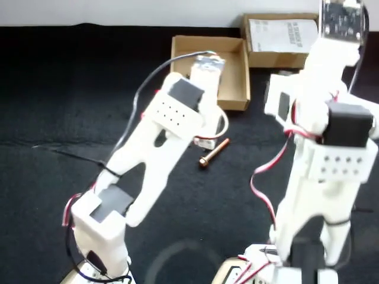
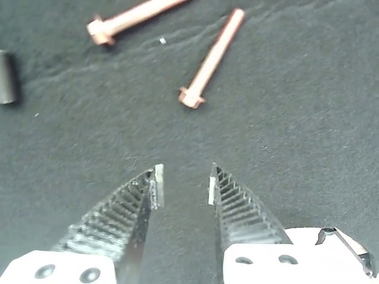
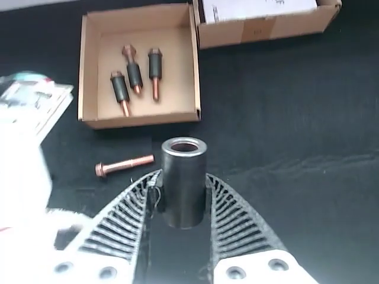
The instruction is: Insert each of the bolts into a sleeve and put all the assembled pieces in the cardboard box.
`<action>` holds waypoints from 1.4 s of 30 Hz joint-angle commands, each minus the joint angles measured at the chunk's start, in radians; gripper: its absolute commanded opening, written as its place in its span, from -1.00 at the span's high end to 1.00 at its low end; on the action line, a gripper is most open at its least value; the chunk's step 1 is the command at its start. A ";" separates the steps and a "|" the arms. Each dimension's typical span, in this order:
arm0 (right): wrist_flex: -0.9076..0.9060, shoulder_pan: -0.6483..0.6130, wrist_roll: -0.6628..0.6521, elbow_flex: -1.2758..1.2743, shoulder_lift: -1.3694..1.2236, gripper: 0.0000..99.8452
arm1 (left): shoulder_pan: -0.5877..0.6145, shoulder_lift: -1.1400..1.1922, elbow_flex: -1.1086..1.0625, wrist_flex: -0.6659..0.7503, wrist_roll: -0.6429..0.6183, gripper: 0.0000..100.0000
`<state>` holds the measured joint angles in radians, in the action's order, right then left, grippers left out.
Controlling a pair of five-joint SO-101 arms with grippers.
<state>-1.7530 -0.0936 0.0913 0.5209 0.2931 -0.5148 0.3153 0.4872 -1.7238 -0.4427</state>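
My left gripper (image 2: 184,186) hangs open just above the black mat, nothing between its fingers. Two copper bolts lie loose ahead of it, one close (image 2: 210,59) and one farther off (image 2: 133,21). A dark sleeve (image 2: 6,77) lies at that view's edge. My right gripper (image 3: 182,184) is shut on an upright steel sleeve (image 3: 183,171), held above the mat. Beyond it stands the cardboard box (image 3: 142,120) with three sleeved bolts (image 3: 134,72) inside. The farther bolt (image 3: 124,167) lies in front of the box, and the close one is also seen from above beside the left arm (image 1: 172,118).
A second cardboard box (image 1: 278,56) with a printed sheet stands at the back right, beside the first box (image 1: 234,105). The right arm (image 1: 325,136) rises tall on the right. Cables loop around both arms. Black mat covers the table.
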 commanded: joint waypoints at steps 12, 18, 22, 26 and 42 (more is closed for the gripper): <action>0.041 0.008 -0.002 -0.507 0.418 0.99 | -0.019 0.294 0.265 0.005 -0.006 0.98; 0.128 0.008 -0.002 -0.704 0.515 0.99 | -0.061 0.369 0.271 -0.002 -0.044 0.98; 0.166 0.008 -0.002 -0.791 0.547 0.99 | -0.104 0.398 0.271 -0.002 -0.071 0.98; 0.182 0.008 -0.002 -0.835 0.561 0.99 | -0.139 0.440 0.271 0.005 -0.071 0.98; 0.185 0.008 -0.002 -0.845 0.581 0.99 | -0.094 0.582 0.274 0.133 -0.071 0.98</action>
<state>-1.5842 -0.0936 0.0913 -0.3261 0.8408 -0.6391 0.9045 0.7265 -1.6226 -0.5056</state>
